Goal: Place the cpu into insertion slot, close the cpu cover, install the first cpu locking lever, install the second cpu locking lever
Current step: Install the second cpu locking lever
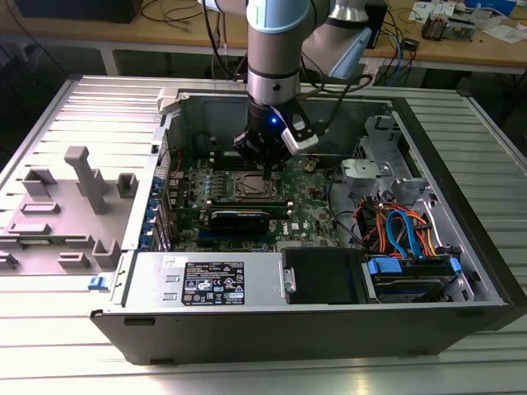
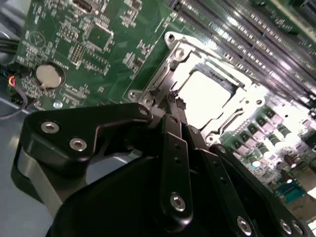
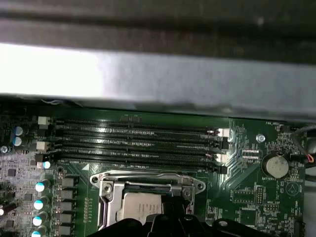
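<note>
The arm came down from above into the open computer case (image 1: 461, 247), which lay on its side on the ribbed metal tabletop (image 1: 74, 115). The hand (image 1: 262, 155) hung low over the motherboard (image 1: 313, 216), right at the insertion slot (image 1: 254, 188).

In the second wrist view the hand (image 2: 174, 106) had its black fingers (image 2: 174, 148) pressed close together, tips meeting at the near edge of the insertion slot (image 2: 173, 54). Whether they pinched anything there – a lever, maybe – couldn't be told. The cpu (image 2: 205, 94) sat flat inside the slot, its silver top glaring under the light, w/ the cpu cover (image 2: 242, 98) down around it, framing the chip through the cut-out.

The first wrist view showed the same – cpu (image 3: 140, 205) seated, cpu cover (image 3: 148, 178) lying over it, the hand's dark body just beside the chip. Next to the slot ran the long black memory slots (image 3: 133, 143), and a round coin battery (image 3: 275, 165) sat on the green board well apart from the socket.

In the exterior view, a black card (image 1: 240, 218) lay just beside the slot, orange and blue cables (image 1: 395, 226) bunched toward the exterior view's right, and a grey plastic fixture (image 1: 86, 177) stood on the tabletop at the exterior view's left.
</note>
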`<state>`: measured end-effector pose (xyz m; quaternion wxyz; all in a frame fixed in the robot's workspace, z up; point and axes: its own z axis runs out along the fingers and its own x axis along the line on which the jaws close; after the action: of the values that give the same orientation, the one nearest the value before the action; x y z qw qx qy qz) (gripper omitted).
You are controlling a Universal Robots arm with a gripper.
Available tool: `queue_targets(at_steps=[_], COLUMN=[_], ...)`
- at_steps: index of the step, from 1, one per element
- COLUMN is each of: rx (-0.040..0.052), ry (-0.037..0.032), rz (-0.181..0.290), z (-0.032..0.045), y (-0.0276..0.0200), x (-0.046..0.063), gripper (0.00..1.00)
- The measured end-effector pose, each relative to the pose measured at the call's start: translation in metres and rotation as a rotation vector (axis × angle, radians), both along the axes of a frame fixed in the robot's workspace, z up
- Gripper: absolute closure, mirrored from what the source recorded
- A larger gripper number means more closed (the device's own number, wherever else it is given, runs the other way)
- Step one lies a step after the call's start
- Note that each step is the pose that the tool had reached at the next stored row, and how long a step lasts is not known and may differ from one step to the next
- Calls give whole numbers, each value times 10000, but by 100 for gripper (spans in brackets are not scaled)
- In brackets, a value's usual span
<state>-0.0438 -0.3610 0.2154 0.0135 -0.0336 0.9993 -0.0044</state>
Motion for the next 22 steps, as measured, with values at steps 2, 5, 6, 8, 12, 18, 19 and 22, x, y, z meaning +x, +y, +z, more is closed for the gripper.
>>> queue_targets(at_steps=[2,5,6,8,12,18,19,22], rx=[-3,-4,-3,8,6,-223,-279,-642], ry=[0,0,0,0,1,0,-1,0], rz=[0,1,0,-1,-3,-3,-2,-1], z=[0,0,0,1,18,190,212,218], y=[-28,-66,-76,-99,-114,-116,-116,-131], x=[0,0,0,0,0,-1,-1,-1], gripper=[89,89,89,89,89,89,89,89])
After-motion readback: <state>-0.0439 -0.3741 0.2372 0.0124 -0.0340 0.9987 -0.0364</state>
